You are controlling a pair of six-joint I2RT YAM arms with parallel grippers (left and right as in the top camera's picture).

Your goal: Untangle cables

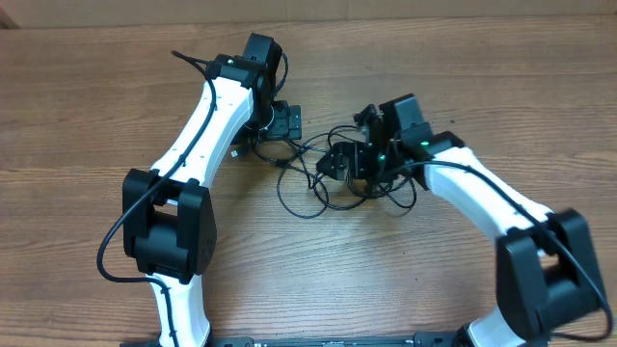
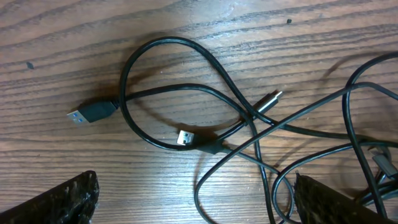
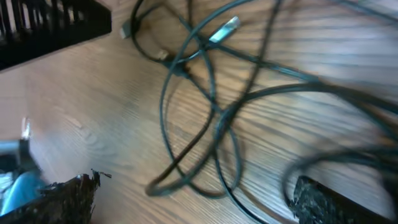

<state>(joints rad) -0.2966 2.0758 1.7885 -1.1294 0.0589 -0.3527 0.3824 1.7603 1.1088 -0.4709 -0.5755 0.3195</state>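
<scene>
Tangled cables (image 2: 247, 117) on the desk (image 1: 96, 96), spread side to side between the arms; left tool (image 2: 199, 202) and right tool (image 3: 196, 199) both gape empty above them, the right seemingly nearer the knot (its view is blurred)

The counter (image 1: 87, 106) is brown wood with long wavy lines in it. The left wrist view shows two tiny dark specks (image 2: 289, 21) on the wood. A pale tan strip (image 1: 405, 8) runs along the counter's far edge.
</scene>
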